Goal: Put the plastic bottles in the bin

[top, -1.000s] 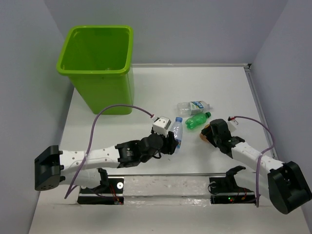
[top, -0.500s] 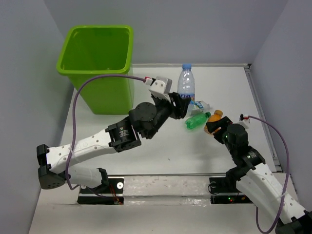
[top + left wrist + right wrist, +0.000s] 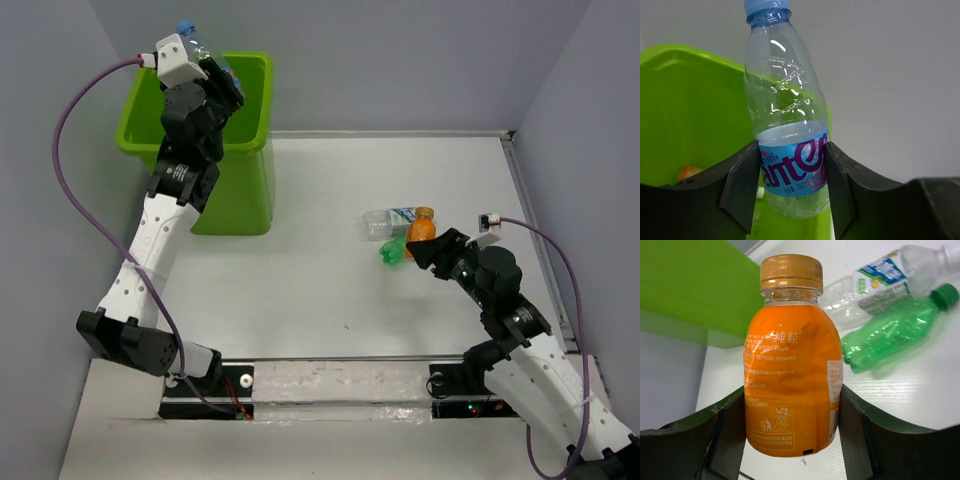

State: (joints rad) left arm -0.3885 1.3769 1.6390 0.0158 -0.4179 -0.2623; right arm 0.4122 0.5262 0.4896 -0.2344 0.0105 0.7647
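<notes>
Step in hand: by my reading, dropping the blue-labelled bottle (image 3: 787, 110) into the bin (image 3: 238, 190) at the far left
Doing it well: get the whole bottle inside the rim line before letting go; the top view leaves it unclear how far past the rim the base hangs, so a nudge toward the middle of the mouth would be safer, then spread the fingers cleanly so the label band does not drag on a pad
Left claw (image 3: 792, 167): raised high over the bin, clenched on the bottle's label band, one finger on each side, spread only as wide as the bottle
Blue-labelled bottle: upright in the grip, blue cap on top, clear and looking empty, the green interior behind it
Bin interior: a small orange thing (image 3: 688, 172) lies at the bottom, too little showing to name
Table, right of centre: a clear bottle with a white label (image 3: 385, 220) and a green bottle (image 3: 392, 250) lie on their sides, just beside each other
Right claw (image 3: 790, 425): grasping an orange bottle (image 3: 790, 365) low on its body, fingers apart by the bottle's width
Orange bottle: held near the two lying bottles, well apart from the bin, and its turn comes next, I judge
</notes>
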